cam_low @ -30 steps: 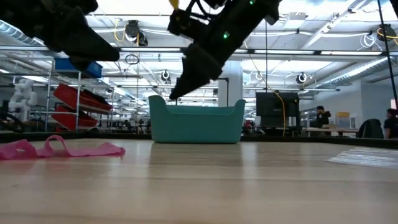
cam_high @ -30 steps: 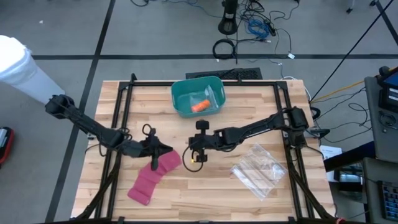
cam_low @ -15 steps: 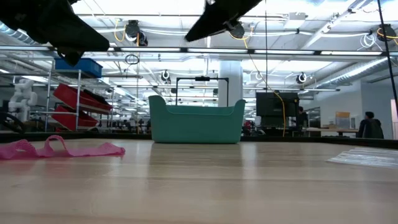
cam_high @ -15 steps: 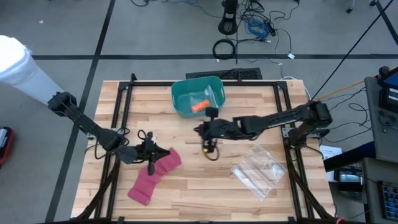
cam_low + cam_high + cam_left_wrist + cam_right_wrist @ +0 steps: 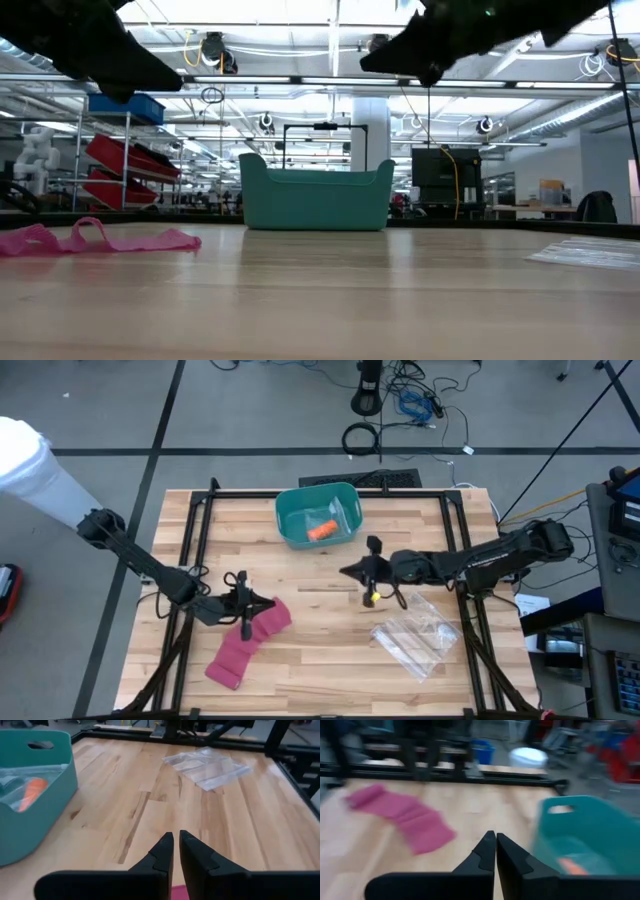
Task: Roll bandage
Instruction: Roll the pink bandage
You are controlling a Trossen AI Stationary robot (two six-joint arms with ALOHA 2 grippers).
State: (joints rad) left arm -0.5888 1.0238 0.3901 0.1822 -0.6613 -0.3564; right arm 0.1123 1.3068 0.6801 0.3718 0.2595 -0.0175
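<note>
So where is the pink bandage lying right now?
In the high view the pink bandage lies unrolled on the table's front left, under the left gripper, well left of the clear plastic bag.

Bandage (image 5: 246, 641) front-left on table (image 5: 310, 660); bin (image 5: 318, 515) rear-centre; bag (image 5: 417, 632) front-right.
</note>
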